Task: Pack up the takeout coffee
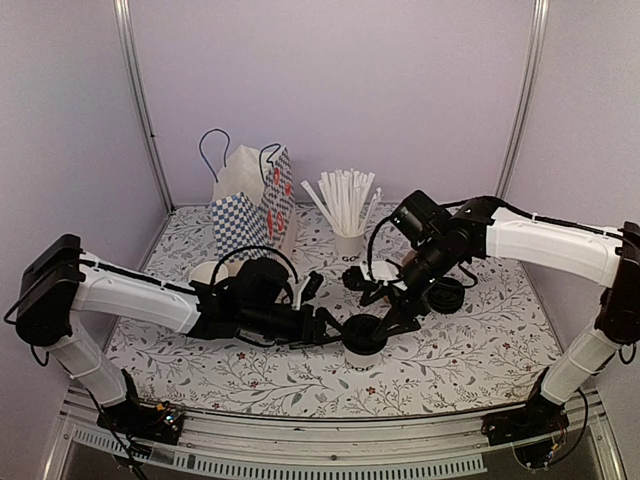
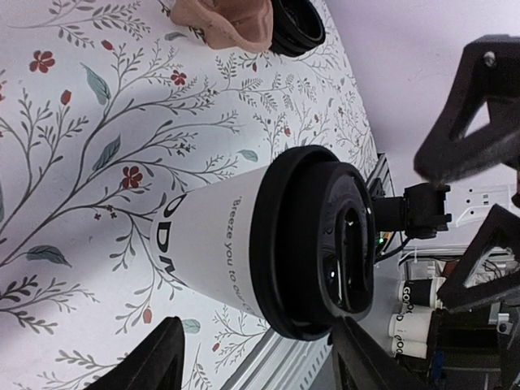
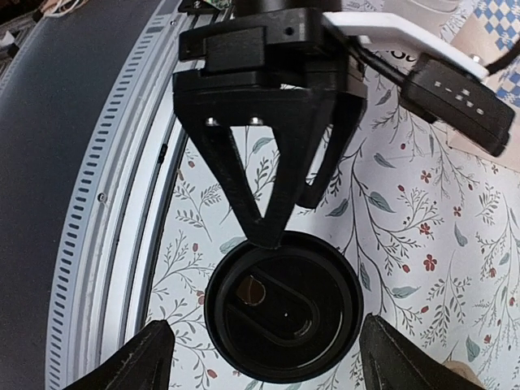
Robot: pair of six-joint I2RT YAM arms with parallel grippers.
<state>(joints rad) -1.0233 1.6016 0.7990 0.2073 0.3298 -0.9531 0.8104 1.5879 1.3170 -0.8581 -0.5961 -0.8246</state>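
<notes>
Stock on your floral-print bench: one takeout coffee, a white paper cup with black lettering and a round black plastic lid, upright near the front edge between both hands. Your left hand is released, its fingers apart just short of the cup. Your right hand is spread wide above the lid. Behind stand one white cup of white straws and one blue-checked bag.

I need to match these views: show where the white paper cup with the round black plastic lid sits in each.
Top external: white paper cup with round black plastic lid, lower centre.
Left wrist: cup centre, lid facing right.
Right wrist: cup bottom centre, seen from above.
Shared landmark: floral table cover.
</notes>
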